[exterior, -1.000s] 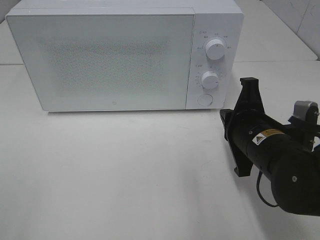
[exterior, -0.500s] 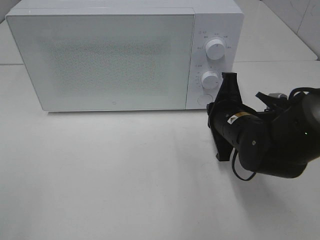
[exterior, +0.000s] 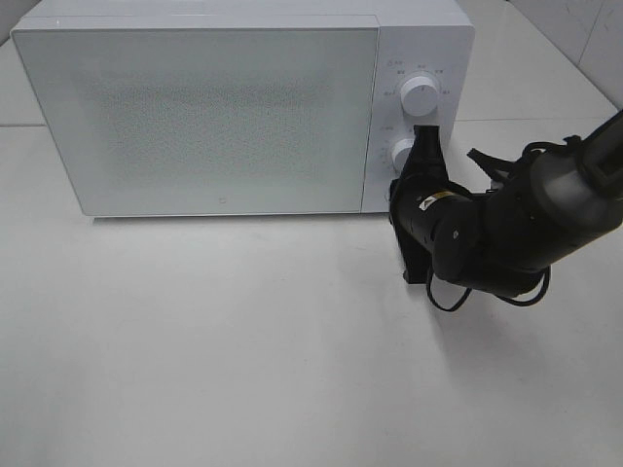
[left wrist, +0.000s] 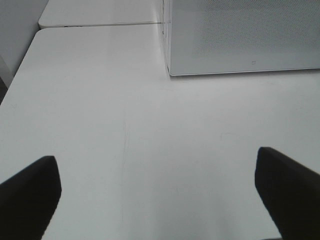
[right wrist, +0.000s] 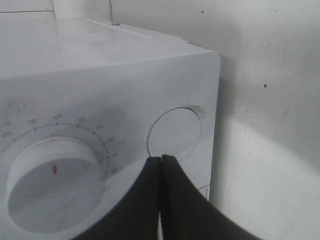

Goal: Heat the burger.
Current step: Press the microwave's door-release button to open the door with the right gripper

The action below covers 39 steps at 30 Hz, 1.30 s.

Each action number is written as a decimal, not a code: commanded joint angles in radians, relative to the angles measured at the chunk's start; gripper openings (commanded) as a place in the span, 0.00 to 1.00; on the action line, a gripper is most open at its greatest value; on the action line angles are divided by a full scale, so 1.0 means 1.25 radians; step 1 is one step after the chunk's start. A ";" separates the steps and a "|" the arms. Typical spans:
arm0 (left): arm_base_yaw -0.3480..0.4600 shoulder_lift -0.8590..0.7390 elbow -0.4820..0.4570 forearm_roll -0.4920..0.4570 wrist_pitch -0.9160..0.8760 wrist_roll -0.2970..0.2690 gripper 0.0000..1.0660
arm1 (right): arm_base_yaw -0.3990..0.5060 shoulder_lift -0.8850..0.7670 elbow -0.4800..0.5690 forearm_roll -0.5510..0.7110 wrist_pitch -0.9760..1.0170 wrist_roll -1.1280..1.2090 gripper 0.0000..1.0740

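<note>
right gripper (right wrist: pixel 160 159): we see it pressed together, tip at the round button (right wrist: pixel 175 132) of the microwave (exterior: pixel 195 107)
left gripper (left wrist: pixel 157 192): spread wide

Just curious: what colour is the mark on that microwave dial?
The mark is red; see right wrist view.

I see bright, even light; a soft shadow on the table (exterior: pixel 465 326) beneath the blurred right gripper (right wrist: pixel 160 159).

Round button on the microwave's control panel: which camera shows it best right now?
The right wrist view: the round button sits close and clear, with the shut right gripper just in front of it. In the exterior high view the right arm covers it. The left wrist view shows only the door of the microwave, not its panel.
</note>
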 commanded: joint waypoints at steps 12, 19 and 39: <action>0.005 -0.017 0.002 -0.001 -0.007 -0.003 0.94 | -0.012 0.054 -0.038 0.027 -0.025 -0.006 0.00; 0.005 -0.017 0.002 -0.001 -0.007 -0.003 0.94 | -0.012 0.070 -0.045 0.026 -0.052 -0.006 0.00; 0.005 -0.017 0.002 -0.001 -0.007 -0.003 0.94 | -0.012 0.086 -0.096 0.023 -0.153 -0.037 0.00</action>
